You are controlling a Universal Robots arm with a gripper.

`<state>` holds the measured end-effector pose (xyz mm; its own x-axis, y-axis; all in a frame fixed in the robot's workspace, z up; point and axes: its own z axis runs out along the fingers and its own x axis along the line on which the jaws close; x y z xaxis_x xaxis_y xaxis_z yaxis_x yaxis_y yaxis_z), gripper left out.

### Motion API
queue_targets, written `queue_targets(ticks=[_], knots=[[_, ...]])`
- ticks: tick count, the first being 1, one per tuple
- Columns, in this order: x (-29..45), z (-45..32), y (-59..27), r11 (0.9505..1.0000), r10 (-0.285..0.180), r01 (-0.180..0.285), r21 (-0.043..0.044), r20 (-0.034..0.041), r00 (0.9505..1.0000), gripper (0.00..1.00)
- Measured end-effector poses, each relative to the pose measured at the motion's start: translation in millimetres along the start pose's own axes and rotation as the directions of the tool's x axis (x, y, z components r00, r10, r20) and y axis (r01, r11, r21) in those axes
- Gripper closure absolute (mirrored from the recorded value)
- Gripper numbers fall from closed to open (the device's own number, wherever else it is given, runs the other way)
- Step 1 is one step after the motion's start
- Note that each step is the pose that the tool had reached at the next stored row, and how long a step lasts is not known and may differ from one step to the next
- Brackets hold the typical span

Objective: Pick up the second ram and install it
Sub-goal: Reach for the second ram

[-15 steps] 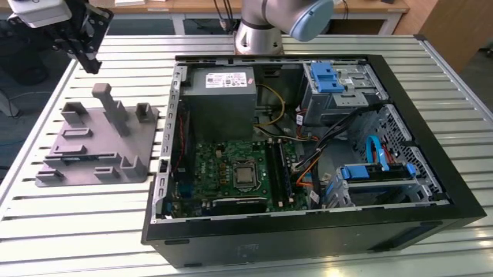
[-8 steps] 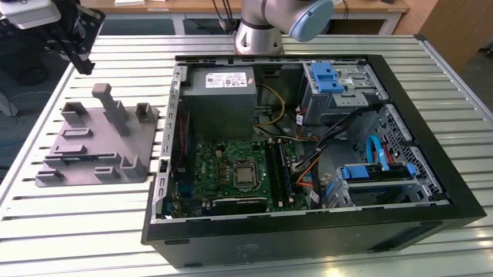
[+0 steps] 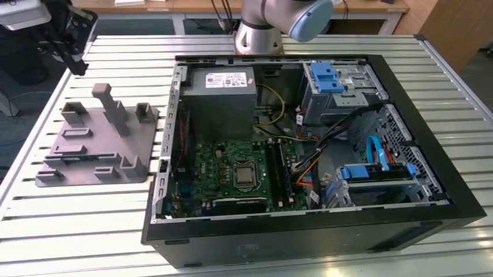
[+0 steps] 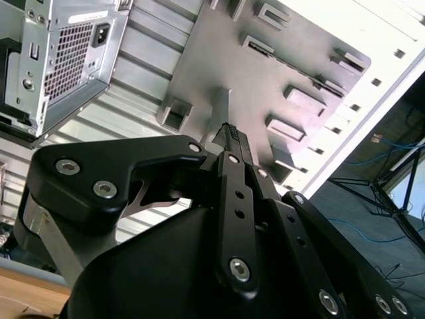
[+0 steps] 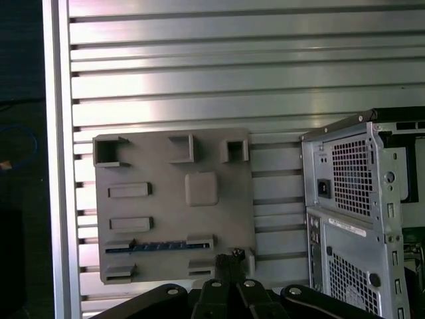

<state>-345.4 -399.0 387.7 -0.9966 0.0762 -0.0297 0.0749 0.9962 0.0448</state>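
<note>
1 ram [image 5: 159, 246]: stands on edge in the fixture [image 5: 166, 206], seated between 2 blocks [image 5: 199, 240]. Not picked up yet. 1 gripper [image 5: 230, 256] hangs over the fixture. In the first wrist view the ram lies near the jaw tips, off to one side, no contact. Jaws look pinched together with nothing between them. 1 case [image 5: 352, 199], side panel off in the exterior view, sits on the opposite side of the jaws from the ram. All on 1 slatted table [image 5: 199, 66].

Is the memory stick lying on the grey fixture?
Yes, in the first wrist view the memory stick rests on the grey fixture.
</note>
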Motion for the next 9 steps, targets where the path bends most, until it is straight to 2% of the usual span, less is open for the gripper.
queue_targets(ticks=[9], knots=[[11.5, 1.4, -1.0, 1.0, 0.0, 0.0, 0.0, 0.0, 1.0, 0.9]])
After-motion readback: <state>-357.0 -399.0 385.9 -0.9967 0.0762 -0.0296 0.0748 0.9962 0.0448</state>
